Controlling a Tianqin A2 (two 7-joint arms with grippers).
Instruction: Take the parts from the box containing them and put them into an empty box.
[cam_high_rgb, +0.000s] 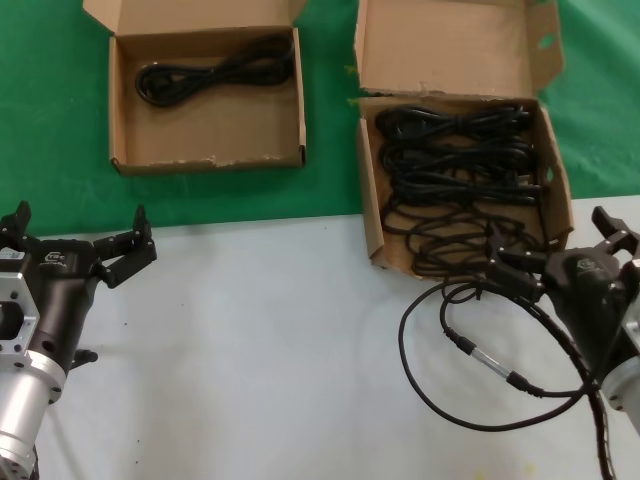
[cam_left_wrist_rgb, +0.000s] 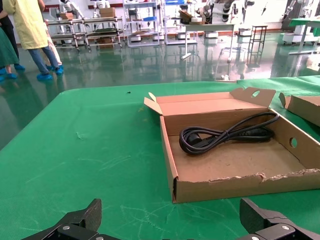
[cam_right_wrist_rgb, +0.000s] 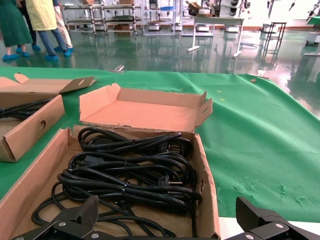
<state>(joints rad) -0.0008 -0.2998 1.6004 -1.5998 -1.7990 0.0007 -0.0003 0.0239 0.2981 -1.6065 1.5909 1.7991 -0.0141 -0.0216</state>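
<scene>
1. Your larger brown cardboard box (cam_high_rgb: 455, 185) sits on the right, lid flap up, packed with coiled black power cables (cam_high_rgb: 455, 160).
2. Your right gripper (cam_high_rgb: 520, 262) hovers at its near wall, fingers spread apart over the cables.
3. The smaller square brown cardboard box (cam_high_rgb: 210, 100), on the green cloth (cam_high_rgb: 60, 130), holds one black cable (cam_high_rgb: 215, 72).
4. Your left gripper (cam_high_rgb: 118, 255) waits, fingers apart, over the white desk (cam_high_rgb: 250, 350).

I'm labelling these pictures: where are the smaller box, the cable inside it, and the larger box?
smaller box (cam_high_rgb: 127, 110): head view, left wall.
cable (cam_high_rgb: 215, 72): head view, middle of the coil.
larger box (cam_high_rgb: 445, 45): head view, raised lid flap.
</scene>
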